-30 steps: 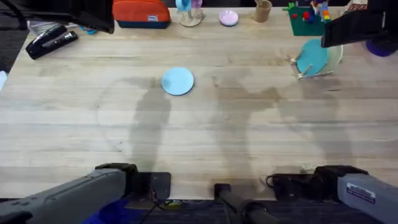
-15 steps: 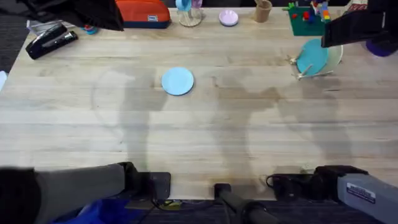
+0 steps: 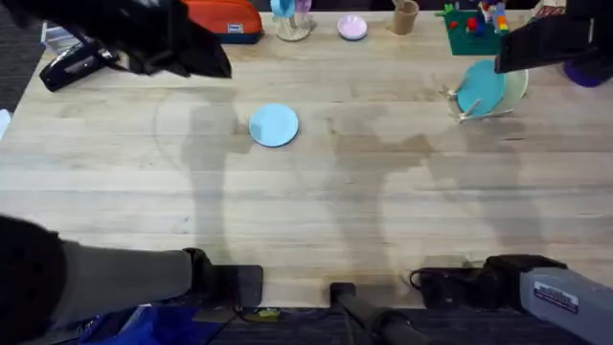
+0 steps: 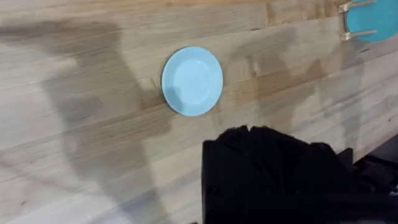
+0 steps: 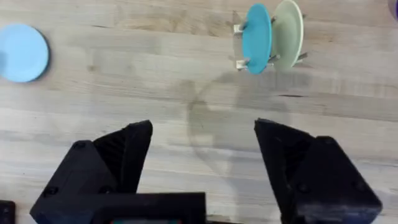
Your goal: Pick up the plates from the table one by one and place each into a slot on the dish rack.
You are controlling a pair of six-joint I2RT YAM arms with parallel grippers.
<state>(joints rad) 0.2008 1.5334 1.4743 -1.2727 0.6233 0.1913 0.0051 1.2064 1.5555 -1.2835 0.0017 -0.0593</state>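
1. Since a moment ago the left arm point(image 3: 124, 38) has swung in from the far-left corner, and its dark blurred bulk now hangs over the table point(image 3: 316, 230) up and to the left of the pale sky-blue plate point(image 3: 274, 125).
2. That plate lies flat on the bare planks, alone, untouched by either arm; it has not shifted.
3. Seen from the left wrist, the same plate point(image 4: 192, 81) sits beyond a black mass at the arm's end, and I cannot tell whether the left gripper's fingers are spread or pressed together.
4. Well to the right of the plate stands the dish rack point(image 3: 463, 107), with a teal plate point(image 3: 481, 88) and a pale cream-green plate point(image 3: 518, 84) upright in its slots, side by side.
5. From the right wrist, the right gripper point(image 5: 202, 146) is spread wide and holds nothing, hanging over bare wood short of the rack point(image 5: 239, 45).
6. Beyond the plate, along the far edge, sit an orange case point(image 3: 218, 19), a small pink dish point(image 3: 351, 27) and a green brick baseplate point(image 3: 471, 29).
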